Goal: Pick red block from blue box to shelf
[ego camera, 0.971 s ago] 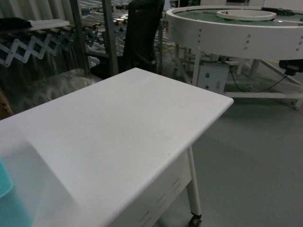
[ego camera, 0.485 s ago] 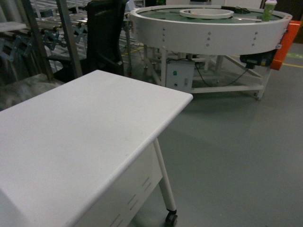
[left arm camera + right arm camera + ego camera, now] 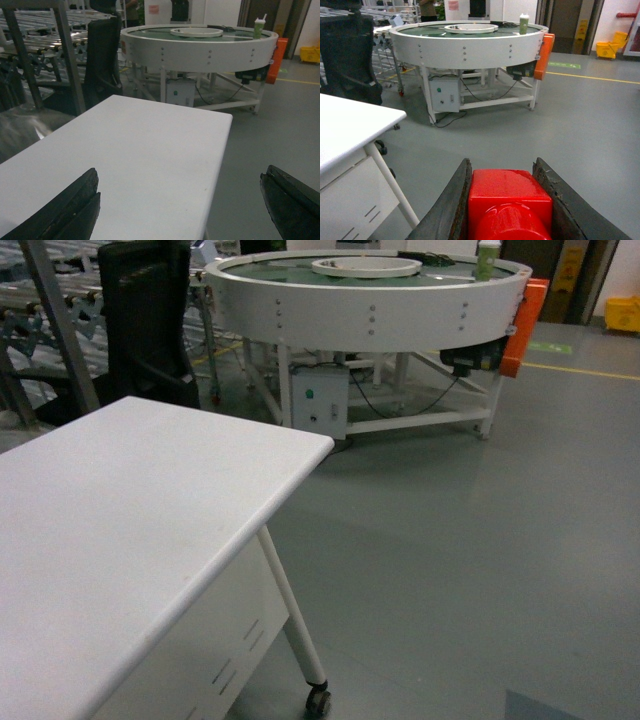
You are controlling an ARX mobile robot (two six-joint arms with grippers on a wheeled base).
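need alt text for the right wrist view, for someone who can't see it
The right pincer is shut on a small glossy red plastic block, which fills the bottom of the frame. Beyond it lies grey floor, with the corner of a white table at left and a large round white conveyor table behind, a green-sleeved cup on its top.

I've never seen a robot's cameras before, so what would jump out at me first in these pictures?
The red block jumps out first: it fills the bottom of the right wrist view, pinched in the right claw. Next is the big round white conveyor across the grey floor, with an orange panel on its side and a green cup on top. Nearer, a bare white table fills the left of the head view.
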